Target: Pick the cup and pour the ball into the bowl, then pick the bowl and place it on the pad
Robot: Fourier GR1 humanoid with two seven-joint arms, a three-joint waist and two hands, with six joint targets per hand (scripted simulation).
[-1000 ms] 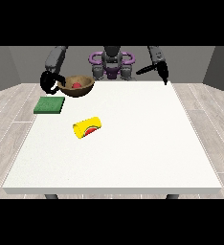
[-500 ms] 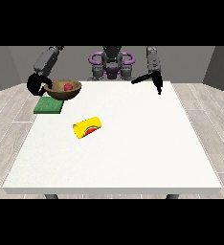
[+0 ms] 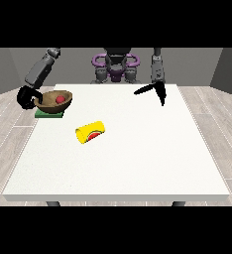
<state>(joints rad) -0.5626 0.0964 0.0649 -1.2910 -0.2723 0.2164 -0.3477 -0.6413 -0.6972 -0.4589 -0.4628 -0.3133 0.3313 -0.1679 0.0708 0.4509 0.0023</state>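
Front view: hand at the view's left [image 3: 26, 96] has fingers curled round the rim of the brown bowl [image 3: 52, 101], red ball [image 3: 60, 99] inside, bowl over the green pad [image 3: 49, 113]. Yellow cup [image 3: 90, 132] lies on its side mid-table [image 3: 138, 163]. Hand at the view's right [image 3: 155, 91] hangs above the table, fingers straight, spread, holding nothing.

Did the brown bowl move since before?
Yes. The brown wooden bowl with the red ball shifted toward the view's left, now over the green square pad.

1. A bare test room, lab-like: plain grey walls [image 3: 9, 69] behind the robot [image 3: 115, 67].
2. Pale wood-plank floor [image 3: 212, 114] surrounds one large white counter [image 3: 138, 158].
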